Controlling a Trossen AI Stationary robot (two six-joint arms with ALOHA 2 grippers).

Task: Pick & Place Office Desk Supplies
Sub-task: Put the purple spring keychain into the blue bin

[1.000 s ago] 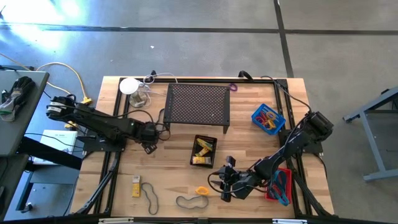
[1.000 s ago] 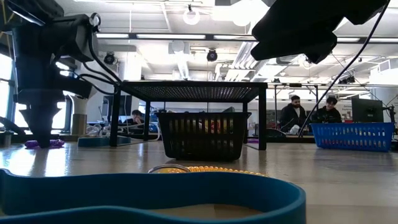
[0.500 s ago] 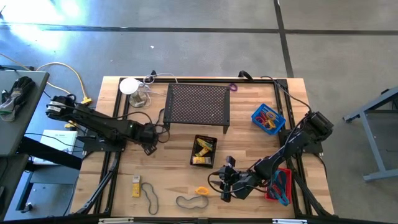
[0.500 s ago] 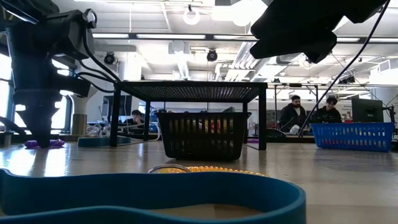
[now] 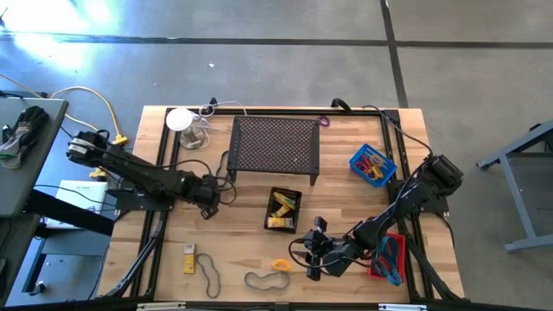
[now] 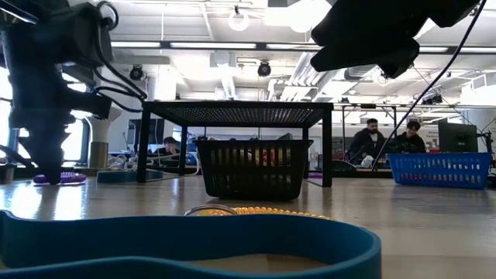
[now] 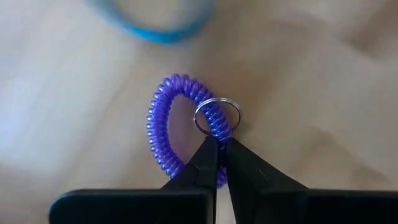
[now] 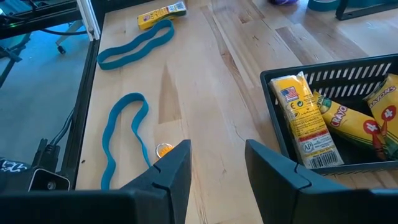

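A purple coil ring (image 7: 163, 130) with a metal key ring (image 7: 217, 104) lies flat on the table left of the black stand (image 5: 275, 145). My left gripper (image 5: 207, 192) stands over it, pointing down, shut on the coil; the low view shows the left gripper (image 6: 50, 172) at the coil (image 6: 70, 178). My right gripper (image 5: 313, 250) hovers open near the front edge, beside an orange ring (image 8: 163, 149). Yellow packets (image 8: 305, 121) lie in the black basket (image 5: 283, 210). One yellow packet (image 5: 188, 258) and two rubber-band loops (image 5: 207, 272) (image 5: 266, 280) lie near the front. My left gripper pinches the purple coil between its two fingertips (image 7: 210, 155), on the stretch of coil right under the metal key ring (image 7: 219, 127). The fingers come from above, pointing down. The coil lies flat on the table.
A blue basket (image 5: 373, 164) stands at the right and a red basket (image 5: 389, 257) with blue bands at the front right. A blue ring (image 7: 155, 28) lies just beyond the purple coil. A white roll (image 5: 181, 119) sits at the far left corner. People sit in the room behind.
My left gripper has moved a little sideways at the purple coil and its fingers have drawn together, shutting on it. The coil stays on the table. My right arm has kept still.
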